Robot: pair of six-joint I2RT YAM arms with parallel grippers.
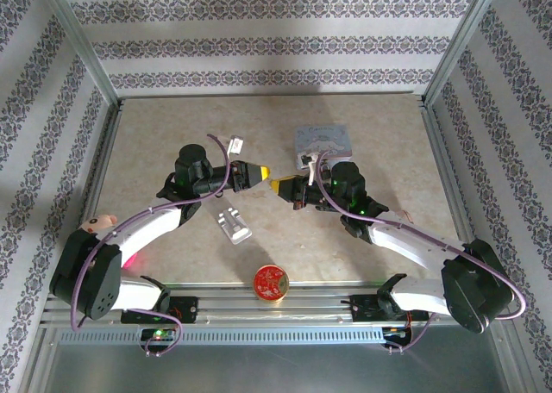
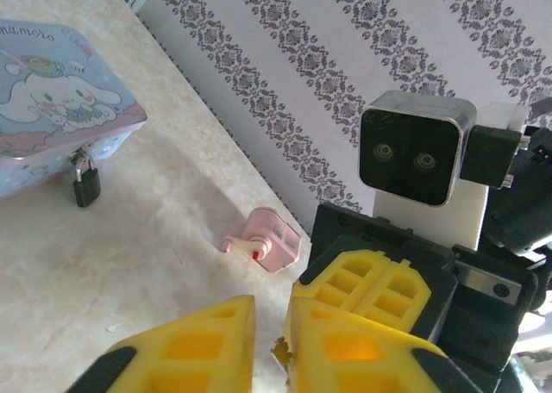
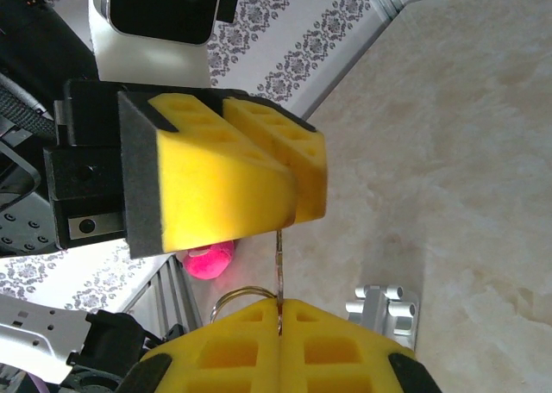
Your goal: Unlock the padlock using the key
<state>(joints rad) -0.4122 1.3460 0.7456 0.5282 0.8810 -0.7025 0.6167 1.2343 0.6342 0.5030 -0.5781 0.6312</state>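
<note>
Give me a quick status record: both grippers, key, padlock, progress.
right gripper: shut on key, ring beside its fingers
left gripper: tip to tip with right gripper, fingers nearly together at the key's end; grip unclear
padlock: hangs from the latch of the box, shackle closed
progress: key held in the air away from padlock, not yet inserted
</note>
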